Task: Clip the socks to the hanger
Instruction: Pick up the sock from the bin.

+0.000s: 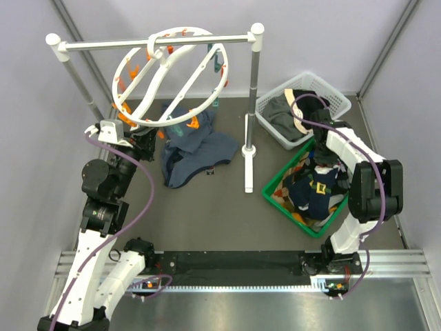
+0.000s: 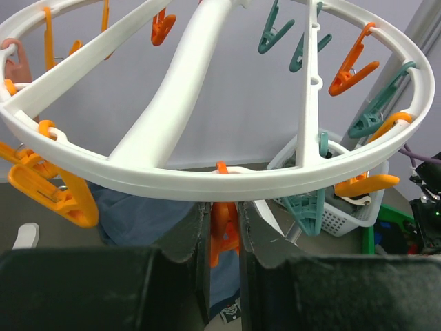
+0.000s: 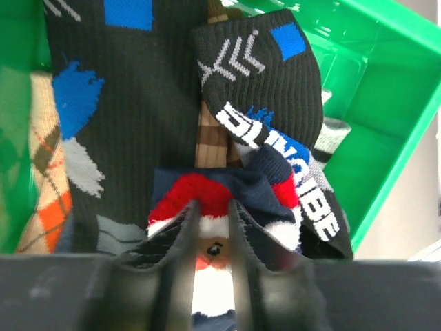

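- Overhead: hanger (image 1: 172, 76) hangs tilted from white bar rack (image 1: 158, 43) at 11 o'clock of the view. Blue-grey garment (image 1: 196, 152) lies below it on table (image 1: 227, 221).
- L gripper (image 1: 143, 141) sits up at the ring's 7 o'clock edge. R gripper (image 1: 321, 169) is down in green bin (image 1: 275, 181) at 3 o'clock, among the socks (image 1: 317, 196). White basket (image 1: 337, 103) w/ bigger clothes at 1 o'clock.
- L wrist: fingers (image 2: 196, 234) nearly together, pinching an orange clip (image 2: 222, 231) that hangs off the ring's near rim, at 6 o'clock of view. Teal clip (image 2: 306, 207) just beside it at 3 o'clock.
- R wrist: fingers (image 3: 182, 221) drawn close, nipping a red-white-navy sock (image 3: 200, 193) at 6 o'clock of view. Black sock (image 3: 275, 117) w/ white lettering lies at its 1 o'clock, touching it. Bin wall shows at 2 o'clock.
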Robot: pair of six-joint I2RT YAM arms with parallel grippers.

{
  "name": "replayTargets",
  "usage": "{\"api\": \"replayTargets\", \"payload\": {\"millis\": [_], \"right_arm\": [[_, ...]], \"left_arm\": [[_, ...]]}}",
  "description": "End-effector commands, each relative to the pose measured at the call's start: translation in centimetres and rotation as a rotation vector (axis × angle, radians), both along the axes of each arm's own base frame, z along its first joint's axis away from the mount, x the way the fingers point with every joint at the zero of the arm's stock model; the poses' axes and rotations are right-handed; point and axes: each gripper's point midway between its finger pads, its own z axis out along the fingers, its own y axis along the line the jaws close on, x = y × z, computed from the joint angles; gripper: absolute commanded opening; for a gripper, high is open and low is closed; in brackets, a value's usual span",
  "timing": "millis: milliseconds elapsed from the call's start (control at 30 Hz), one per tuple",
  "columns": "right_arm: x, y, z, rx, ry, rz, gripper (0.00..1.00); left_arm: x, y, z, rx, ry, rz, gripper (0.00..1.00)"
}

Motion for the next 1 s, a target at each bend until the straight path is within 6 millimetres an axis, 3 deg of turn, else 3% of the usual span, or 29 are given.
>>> {"api": "replayTargets", "payload": {"millis": [0,100,167,400,633,700,867,967], "right_arm": [[0.1,-0.8,0.9,-0.026,-0.026,-0.004,0.13],[-0.1,-1.0,3.5,-0.030,-0.084,0.012,0.00],[-0.3,-0.9,5.5,-0.025,-0.138,0.028,0.00],[-1.0,0.7,9.0,0.075,-0.276,0.083,0.00],[-1.4,4.9,13.4,0.235,-0.510,0.293,0.00],[-1.3,6.1,13.8,0.259,-0.554,0.377,0.00],[-2.9,11.2,17.2,0.356,-0.711,0.668,0.00],[-4.8,15.0,19.5,0.409,-0.782,0.861,0.00]], "left_arm": [[-0.2,0.0,0.9,-0.001,-0.042,0.001,0.00],[-0.3,-0.2,1.1,-0.004,-0.042,-0.010,0.00],[-0.3,-0.3,1.1,-0.006,-0.040,-0.015,0.00],[-0.4,-0.4,1.5,-0.012,-0.042,-0.024,0.00],[-0.2,-1.0,1.5,-0.024,-0.034,-0.056,0.00],[-0.2,-1.2,1.5,-0.025,-0.033,-0.064,0.00],[-0.1,-1.5,1.3,-0.034,-0.019,-0.083,0.00],[-0.2,-1.9,1.6,-0.047,-0.008,-0.104,0.00]]}}
